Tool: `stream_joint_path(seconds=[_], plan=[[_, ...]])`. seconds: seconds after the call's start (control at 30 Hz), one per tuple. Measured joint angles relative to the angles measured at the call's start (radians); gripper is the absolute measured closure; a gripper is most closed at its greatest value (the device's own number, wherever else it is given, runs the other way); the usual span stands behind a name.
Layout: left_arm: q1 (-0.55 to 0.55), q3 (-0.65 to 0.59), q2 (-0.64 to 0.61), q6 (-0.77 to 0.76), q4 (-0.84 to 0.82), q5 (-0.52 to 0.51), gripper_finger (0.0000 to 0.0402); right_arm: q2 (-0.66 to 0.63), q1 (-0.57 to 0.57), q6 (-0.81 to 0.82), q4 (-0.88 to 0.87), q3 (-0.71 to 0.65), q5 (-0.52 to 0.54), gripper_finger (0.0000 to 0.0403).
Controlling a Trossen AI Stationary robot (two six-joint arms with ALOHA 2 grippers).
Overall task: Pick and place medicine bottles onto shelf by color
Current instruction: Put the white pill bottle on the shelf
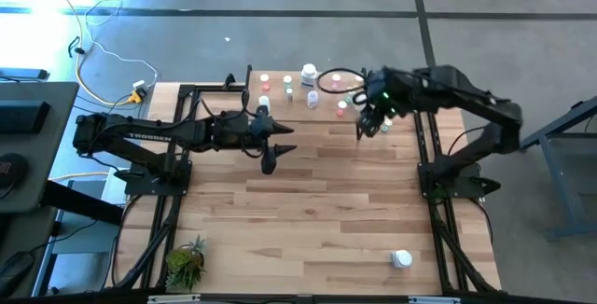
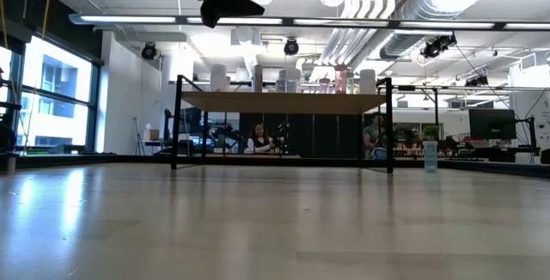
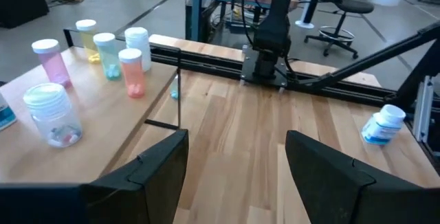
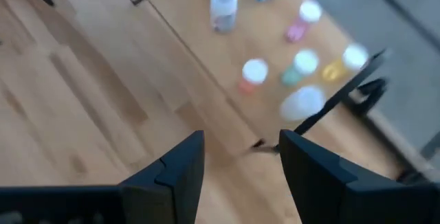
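Dark fingers of the left gripper [image 3: 237, 176] stand apart and empty above the tabletop [image 1: 317, 220], just beside the shelf [image 1: 308, 94] at its far edge; the right gripper [image 4: 240, 169], likewise apart and empty, hovers over the shelf's right end. Most medicine bottles [image 3: 130, 73] stand on the shelf. One larger bottle [image 1: 401, 259] stands near the tabletop's near right corner, judged not yet placed.
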Motion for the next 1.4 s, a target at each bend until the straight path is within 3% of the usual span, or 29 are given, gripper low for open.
stream_joint_path(seconds=[0.37, 0.63, 0.83, 1.13, 1.4], plan=[[0.000, 0.000, 0.000, 0.088, -0.015, 0.018, 0.0167, -0.249, 0.227, 0.664, 0.085, -0.382, -0.013, 0.0224], [0.000, 0.000, 0.000, 0.086, -0.081, 0.030, 0.0167, -0.279, 0.454, 1.126, 0.091, -0.554, -0.081, 0.0224], [0.000, 0.000, 0.000, 0.057, -0.179, 0.085, 0.0167, -0.276, 0.627, 1.412, 0.188, -0.647, -0.096, 0.0224], [-0.050, 0.000, 0.000, 0.041, -0.332, 0.138, 0.0167, -0.249, 0.822, 1.705, 0.325, -0.733, -0.104, 0.0224], [-0.116, 0.000, 0.000, 0.019, -0.375, 0.138, 0.0167, -0.154, 0.944, 1.831, 0.353, -0.726, -0.178, 0.0224]])
